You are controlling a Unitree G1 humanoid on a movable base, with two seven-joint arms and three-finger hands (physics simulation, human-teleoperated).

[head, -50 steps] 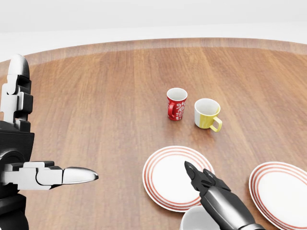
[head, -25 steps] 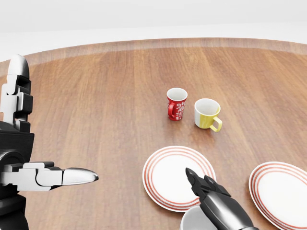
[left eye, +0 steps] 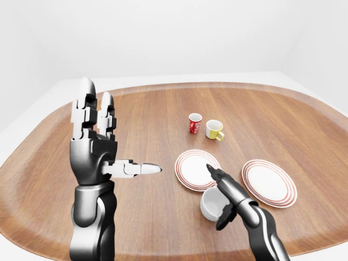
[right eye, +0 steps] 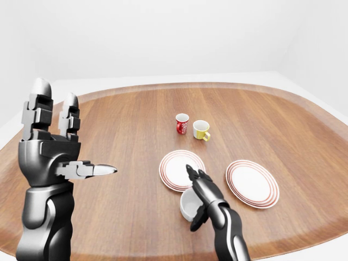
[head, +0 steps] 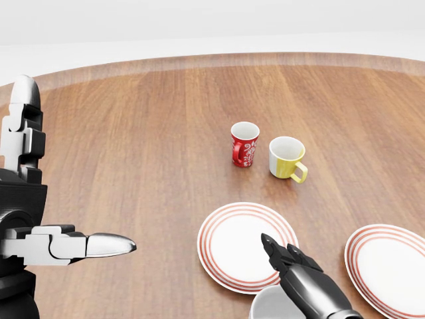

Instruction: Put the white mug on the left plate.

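Observation:
The white mug (left eye: 211, 205) stands on the table just below the left plate (left eye: 190, 166), a white plate with red rings, in the left-eye view. My right hand (left eye: 215, 197) lies over the mug's right side. Its fingers reach toward the plate and its thumb hangs down beside the mug wall, so the hand is open and not closed round the mug. In the head view only the mug's rim (head: 265, 304) shows at the bottom edge. My left hand (left eye: 103, 142) is raised at the left, open, fingers up and thumb pointing right, holding nothing.
A second ringed plate (left eye: 269, 184) lies to the right of the first. A red patterned mug (left eye: 194, 123) and a yellow mug (left eye: 214, 129) stand side by side above the plates. The round wooden table (left eye: 157, 114) has a raised rim.
My right hand has barely moved, only slightly lower in the head view, its fingertips still over the left plate. The left hand and the crockery have not moved.

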